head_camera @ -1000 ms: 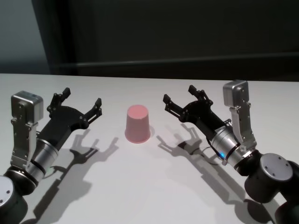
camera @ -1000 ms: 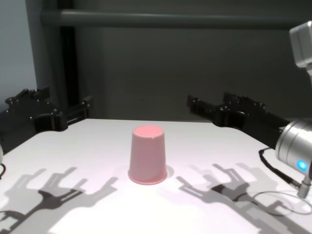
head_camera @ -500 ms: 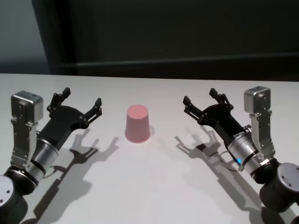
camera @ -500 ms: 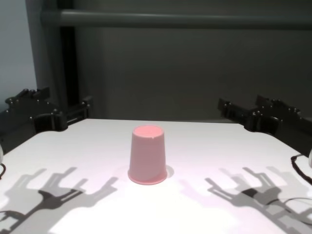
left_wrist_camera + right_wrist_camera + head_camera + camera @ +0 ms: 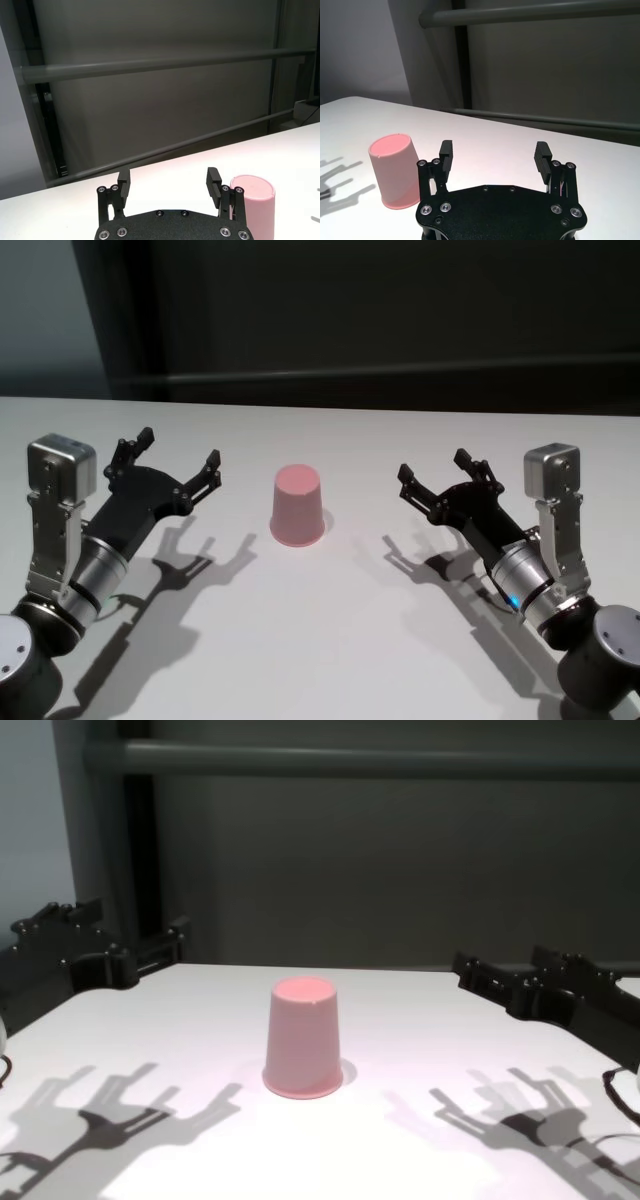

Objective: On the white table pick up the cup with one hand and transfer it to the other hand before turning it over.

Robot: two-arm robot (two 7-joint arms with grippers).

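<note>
Head view: the small pink plastic cup (image 5: pixel 297 505) is seen upside down on the matte white table (image 5: pixel 330 640) between the spread-fingered left gripper (image 5: pixel 170 462) and right gripper (image 5: pixel 441 482).

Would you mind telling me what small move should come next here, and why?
Probably the left gripper should ease toward the cup. The cup stands upside down and untouched on the white table, while both grippers hang open and apart from it, the right gripper on its right side, so nothing has been grasped yet.
</note>
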